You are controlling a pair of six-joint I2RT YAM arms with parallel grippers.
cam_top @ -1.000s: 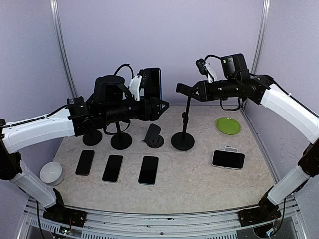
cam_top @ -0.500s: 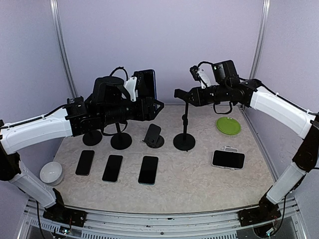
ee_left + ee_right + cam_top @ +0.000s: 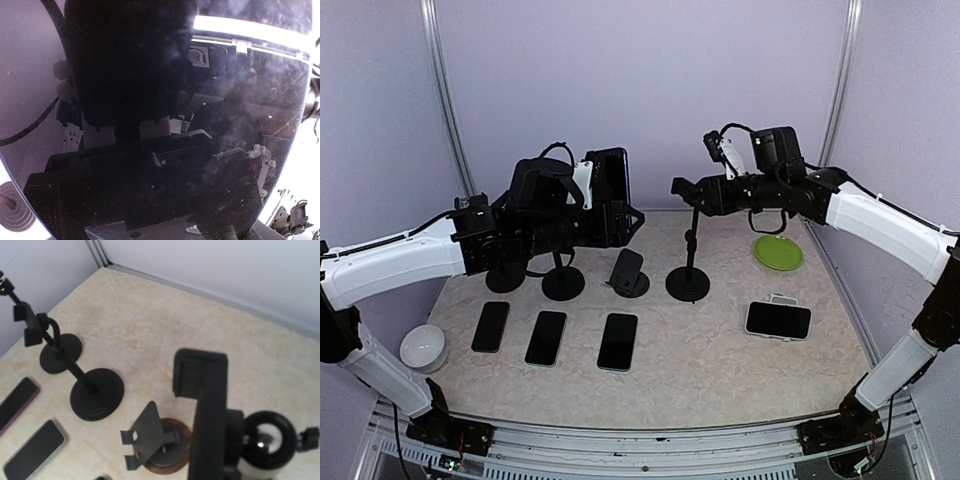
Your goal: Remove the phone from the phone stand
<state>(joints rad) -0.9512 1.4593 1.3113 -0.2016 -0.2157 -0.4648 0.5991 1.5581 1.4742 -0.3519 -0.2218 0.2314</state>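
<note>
Item: phone [image 3: 613, 172], 1 pc, upright, clamped in L gripper [image 3: 620, 210], raised above table [image 3: 720, 365], well apart from phone stand [image 3: 687, 283]. Screen fills L wrist view. R gripper [image 3: 704, 195]: at stand's top clamp; open or closed – can't tell.

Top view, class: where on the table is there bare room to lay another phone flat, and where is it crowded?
Bare: the stretch between the row of three phones and the lone phone, in front of the tall stand. Crowded: back left, where stand bases cluster under the left arm.
</note>
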